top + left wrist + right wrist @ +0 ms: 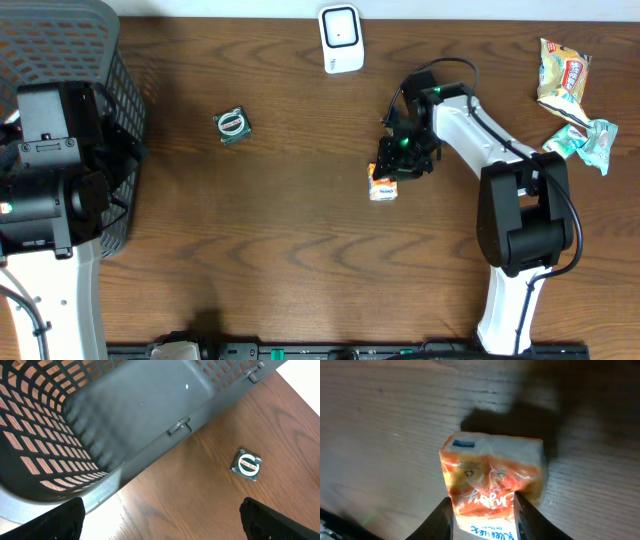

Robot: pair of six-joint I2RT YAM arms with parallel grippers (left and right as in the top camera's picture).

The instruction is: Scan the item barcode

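The item is a small orange and white snack packet near the middle of the table. In the right wrist view the orange packet sits between my two dark fingers, which press on its two sides. My right gripper is shut on it, reaching in from the right. A white scanner stands at the far edge, well apart from the packet. My left gripper hangs wide open with nothing in it, over the table edge beside the basket.
A dark mesh basket fills the far left corner, under my left arm; its wall is close. A small green square tin lies left of centre. Two snack bags lie at the far right.
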